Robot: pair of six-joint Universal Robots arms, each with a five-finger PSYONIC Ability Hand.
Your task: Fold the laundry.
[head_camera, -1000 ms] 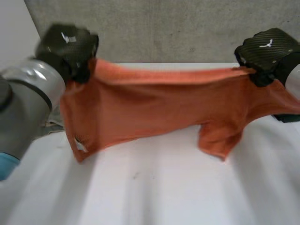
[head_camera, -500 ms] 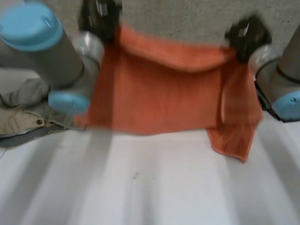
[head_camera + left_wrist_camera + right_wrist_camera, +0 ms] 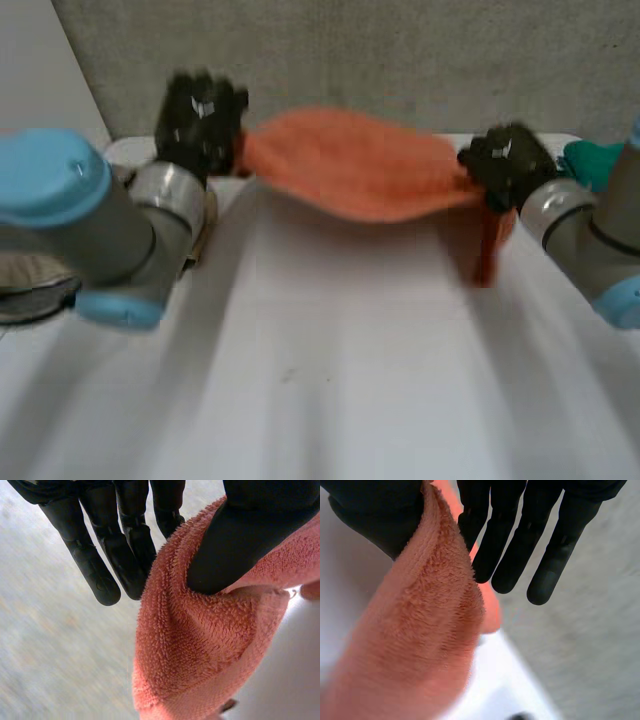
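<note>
An orange terry towel [image 3: 355, 165] is stretched between my two hands above the far part of the white table [image 3: 330, 380]. My left hand [image 3: 200, 120] pinches one end of the towel [image 3: 200, 645] between its thumb [image 3: 235, 545] and straight fingers [image 3: 107, 555]. My right hand [image 3: 505, 160] pinches the other end of the towel [image 3: 425, 630] the same way, thumb against fingers [image 3: 520, 545]. A strip of the towel [image 3: 487, 250] hangs down below the right hand.
A heap of beige and grey clothes [image 3: 30, 290] lies at the table's left edge behind my left arm [image 3: 90, 230]. A teal cloth [image 3: 595, 160] sits at the far right, behind my right arm [image 3: 590, 240]. A grey wall stands behind the table.
Both hands have lowered the towel and moved closer together. The towel, which hung as a wide sheet, now swings out nearly level between the hands.
</note>
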